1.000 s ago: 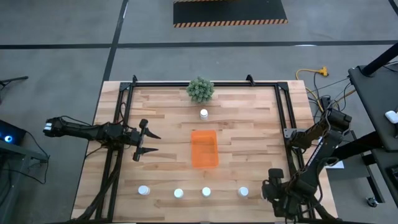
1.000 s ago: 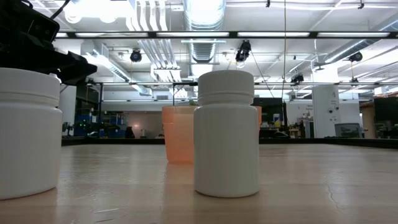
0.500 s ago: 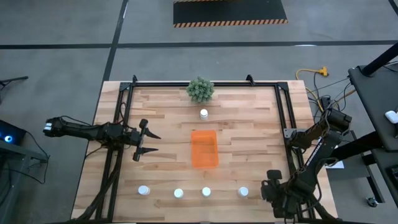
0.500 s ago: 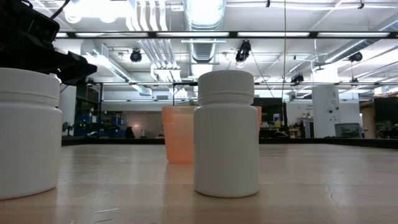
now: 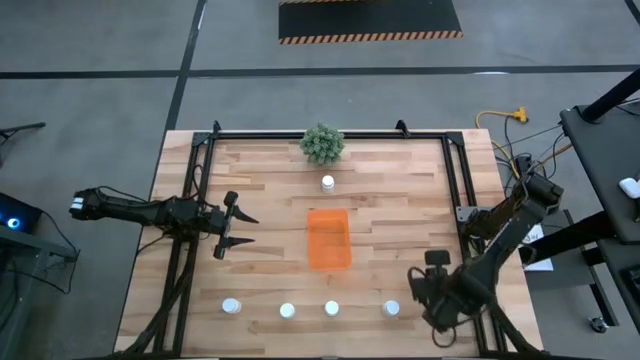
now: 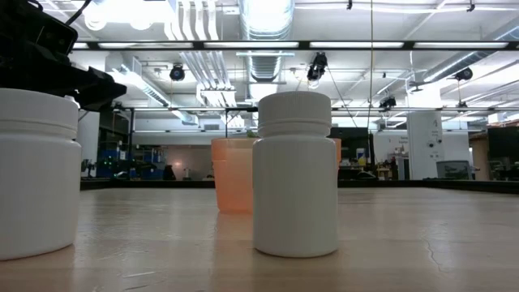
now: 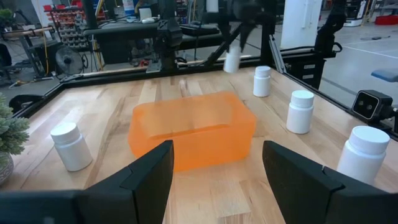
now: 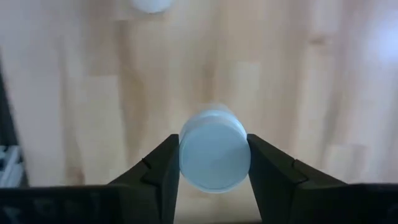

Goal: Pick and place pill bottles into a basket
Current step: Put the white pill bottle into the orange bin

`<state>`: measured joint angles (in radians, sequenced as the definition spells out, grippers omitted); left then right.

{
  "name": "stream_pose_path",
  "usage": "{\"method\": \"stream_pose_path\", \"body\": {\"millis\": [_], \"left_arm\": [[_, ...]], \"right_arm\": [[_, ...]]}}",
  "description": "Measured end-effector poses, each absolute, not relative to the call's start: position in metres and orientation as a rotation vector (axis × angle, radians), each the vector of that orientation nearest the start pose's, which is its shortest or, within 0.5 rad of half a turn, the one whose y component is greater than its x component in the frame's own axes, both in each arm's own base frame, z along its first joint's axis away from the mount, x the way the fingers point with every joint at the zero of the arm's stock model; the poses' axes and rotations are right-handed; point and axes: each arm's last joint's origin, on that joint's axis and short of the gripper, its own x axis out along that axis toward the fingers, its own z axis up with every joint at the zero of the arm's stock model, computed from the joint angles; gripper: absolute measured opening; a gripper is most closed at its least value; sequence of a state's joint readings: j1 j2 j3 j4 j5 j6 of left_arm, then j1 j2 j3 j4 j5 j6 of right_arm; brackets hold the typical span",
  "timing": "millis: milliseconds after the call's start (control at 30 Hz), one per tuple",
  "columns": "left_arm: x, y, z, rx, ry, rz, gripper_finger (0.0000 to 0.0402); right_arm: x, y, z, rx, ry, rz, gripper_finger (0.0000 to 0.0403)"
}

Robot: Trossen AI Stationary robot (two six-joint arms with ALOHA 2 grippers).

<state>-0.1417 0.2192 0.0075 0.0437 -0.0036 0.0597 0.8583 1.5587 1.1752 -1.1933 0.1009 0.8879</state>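
On the wooden table [image 5: 400, 200], the orange basket [image 5: 328, 238] sits central, one pill bottle [image 5: 328, 183] at its 12 o'clock, four [image 5: 287, 311] along the 6 o'clock edge. The left gripper [image 5: 234, 226] hangs partly open at 9 o'clock. Both wrist views show the right gripper [image 8: 214, 163] clasping a bottle [image 8: 214, 155].

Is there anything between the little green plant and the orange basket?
Yes. In the high view, one white pill bottle stands alone on the wood between the plant and the basket, touching neither.
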Motion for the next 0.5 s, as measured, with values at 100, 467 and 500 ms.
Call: {"method": "stream_pose_path", "body": {"millis": [100,467,500], "left_arm": [[0.109,-0.015,0.152,0.071,0.163,-0.142,0.0228],[0.109,-0.015,0.152,0.072,0.164,-0.142,0.0228],[0.109,-0.015,0.152,0.072,0.164,-0.142,0.0228]], "right_arm": [[0.192,0.185,0.248,0.002,1.5,-0.13,0.0141],[0.243,0.134,0.281,0.135,1.33,-0.176,0.0141],[0.246,0.131,0.283,0.143,1.313,-0.16,0.0141]]}}
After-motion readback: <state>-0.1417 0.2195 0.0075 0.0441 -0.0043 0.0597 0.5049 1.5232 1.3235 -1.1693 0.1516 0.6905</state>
